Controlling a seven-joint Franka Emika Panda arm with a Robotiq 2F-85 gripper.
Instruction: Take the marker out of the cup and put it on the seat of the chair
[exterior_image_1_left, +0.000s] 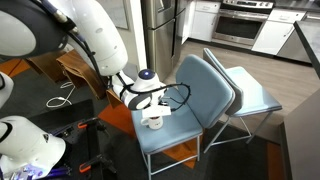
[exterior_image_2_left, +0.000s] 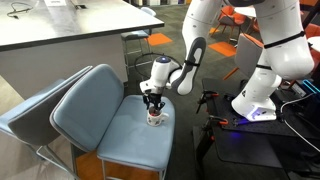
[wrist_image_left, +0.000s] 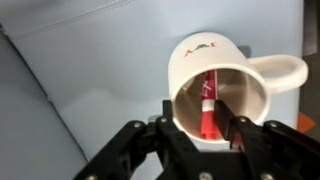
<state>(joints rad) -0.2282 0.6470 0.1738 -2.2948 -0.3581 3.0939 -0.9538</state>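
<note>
The white cup (wrist_image_left: 215, 60) stands on the seat of the steel-blue chair (exterior_image_1_left: 190, 135), near the seat's edge; it shows in both exterior views (exterior_image_1_left: 153, 121) (exterior_image_2_left: 155, 118). The red marker (wrist_image_left: 207, 105) stands tilted inside the cup, dark end down. My gripper (wrist_image_left: 200, 122) hangs straight above the cup (exterior_image_1_left: 150, 106) (exterior_image_2_left: 153, 102) with its fingertips lowered to the rim. The jaws are open on either side of the marker. The right finger is close against the marker and the left finger is apart from it. The chair's seat also shows in an exterior view (exterior_image_2_left: 125, 140).
A paler light-blue chair (exterior_image_1_left: 255, 95) (exterior_image_2_left: 30, 110) stands right behind the steel-blue one. A brown bent-wood seat (exterior_image_1_left: 75, 65) is beside the arm. A grey table (exterior_image_2_left: 70, 40) and orange chairs (exterior_image_2_left: 160, 40) stand beyond. The robot's base with cables (exterior_image_2_left: 245, 115) is close to the seat.
</note>
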